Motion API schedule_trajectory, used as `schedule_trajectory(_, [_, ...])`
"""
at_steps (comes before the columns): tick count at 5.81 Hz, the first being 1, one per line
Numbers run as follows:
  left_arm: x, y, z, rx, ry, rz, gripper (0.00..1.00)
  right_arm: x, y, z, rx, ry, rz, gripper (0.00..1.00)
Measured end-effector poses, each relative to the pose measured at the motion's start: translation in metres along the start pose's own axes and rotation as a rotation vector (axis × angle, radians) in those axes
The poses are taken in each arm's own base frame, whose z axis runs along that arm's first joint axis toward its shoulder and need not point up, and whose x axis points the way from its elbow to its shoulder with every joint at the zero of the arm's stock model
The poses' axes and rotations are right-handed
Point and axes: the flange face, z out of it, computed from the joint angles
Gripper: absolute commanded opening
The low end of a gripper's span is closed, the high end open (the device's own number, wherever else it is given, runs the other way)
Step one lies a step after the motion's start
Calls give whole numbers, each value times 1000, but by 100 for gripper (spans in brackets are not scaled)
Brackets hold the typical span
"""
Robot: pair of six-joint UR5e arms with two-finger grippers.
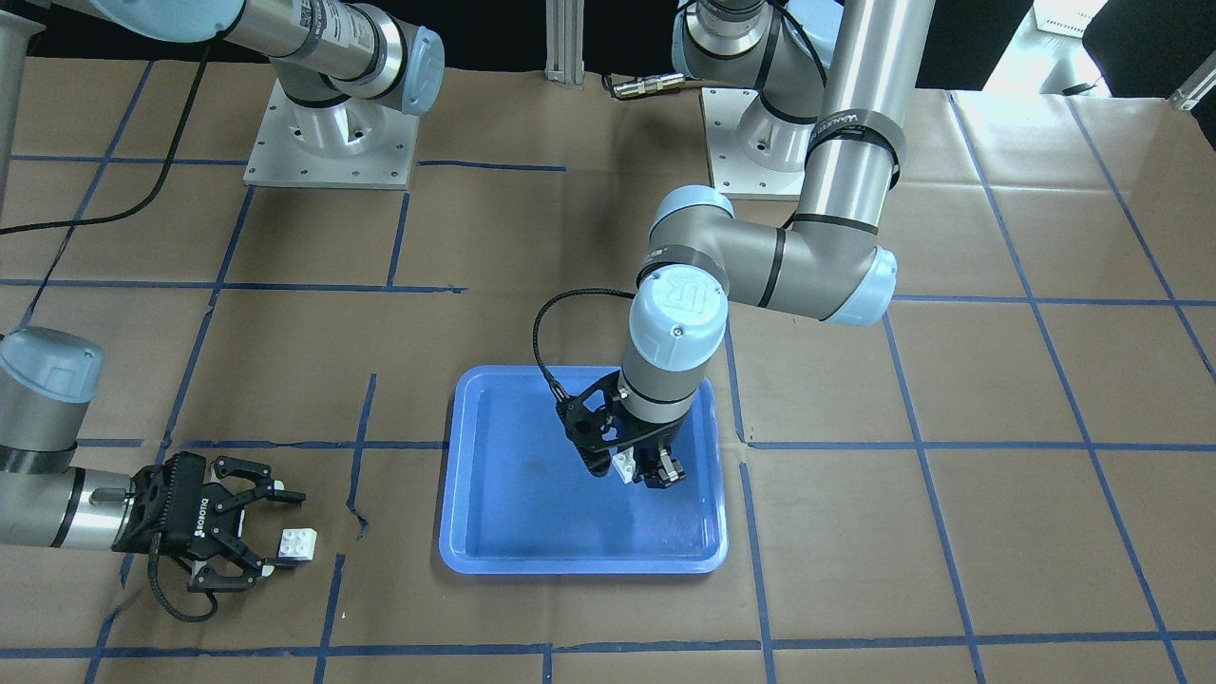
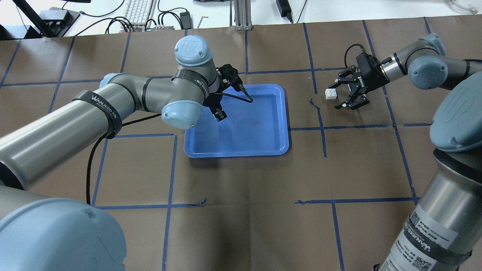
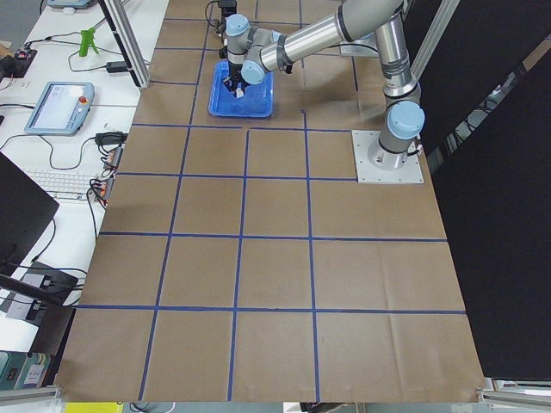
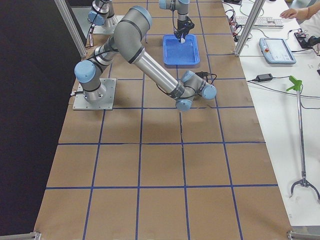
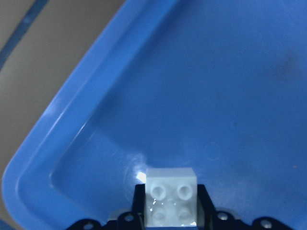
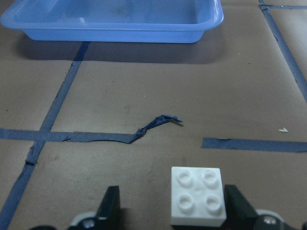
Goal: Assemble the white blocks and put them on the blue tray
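My left gripper point(image 1: 635, 471) is shut on one white block point(image 1: 624, 464) and holds it low over the blue tray point(image 1: 494, 556), near the tray's middle. In the left wrist view the block point(image 5: 171, 203) sits studs-up between the fingers above the tray's bottom point(image 5: 240, 72). The other white block point(image 1: 297, 543) lies on the brown paper beside the tray. My right gripper point(image 1: 282, 532) is open, low on the table, with this block point(image 6: 198, 195) between its spread fingers point(image 6: 111, 207), nearer one finger. The overhead view shows this block point(image 2: 331, 94) and my right gripper point(image 2: 336, 96).
The table is covered in brown paper with a grid of blue tape. A torn, curled bit of tape point(image 6: 158, 122) lies between the right gripper and the tray point(image 6: 120, 21). The arm bases point(image 1: 328, 133) stand at the robot's side.
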Motion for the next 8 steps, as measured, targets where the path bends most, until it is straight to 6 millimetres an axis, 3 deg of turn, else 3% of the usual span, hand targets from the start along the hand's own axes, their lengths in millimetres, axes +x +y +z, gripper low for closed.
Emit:
schedule_trajectory(2, [24,-17,8,-7,13,264,1,5,-3,-6,-26,29,-29,25])
schedule_trajectory(4, [28,-19,15,-7,25,371,10,10,-13,-18,-36,54,-34,25])
schedule_trajectory(5, [28,-19,21,-10,33,379,22,12,-26,-31,-45,75,-8,25])
schedule_trajectory(6, [28,-19,29,-15,43,379,98,10,-47,-49,-59,97,20,24])
schedule_trajectory(8, [28,-19,35,-21,51,382,99,-9,-89,-73,-81,120,14,22])
